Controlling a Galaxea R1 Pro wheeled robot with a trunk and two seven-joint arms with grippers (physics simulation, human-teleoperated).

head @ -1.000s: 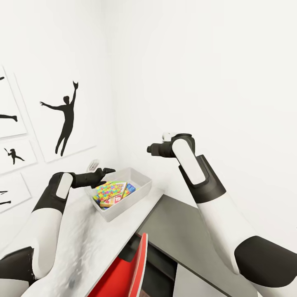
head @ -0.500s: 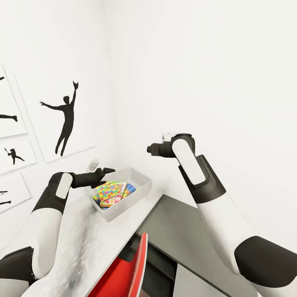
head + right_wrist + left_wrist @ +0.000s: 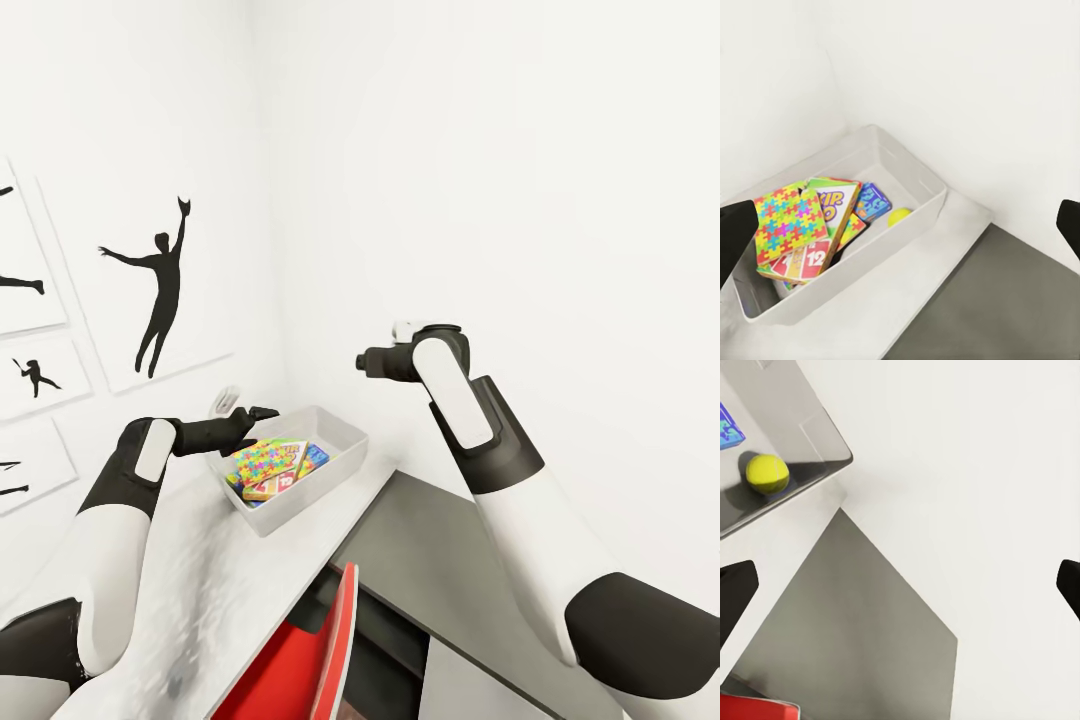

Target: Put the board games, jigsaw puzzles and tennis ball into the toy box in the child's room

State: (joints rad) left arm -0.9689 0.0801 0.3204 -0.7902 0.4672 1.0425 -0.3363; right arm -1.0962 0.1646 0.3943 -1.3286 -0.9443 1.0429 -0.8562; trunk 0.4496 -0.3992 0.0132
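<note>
— Where's the toy box (image 3: 330, 463)?
— On the desk (image 3: 215, 590) in the corner, puzzle (image 3: 786, 219) on top, tennis ball (image 3: 899, 217) inside.
— Your end effectors?
— My left end effector (image 3: 243, 424) hangs at its rim, spread wide, empty. My right end effector (image 3: 364, 363) hovers above, wide open, empty.

Above the toy box (image 3: 335, 455) I have open air; walls close off its far and left sides, my left hand (image 3: 250, 422) overhangs its left rim.

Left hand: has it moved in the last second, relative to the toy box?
No. The left hand has not lifted and still sits at the same place at the toy box rim; the box itself stayed put.
</note>
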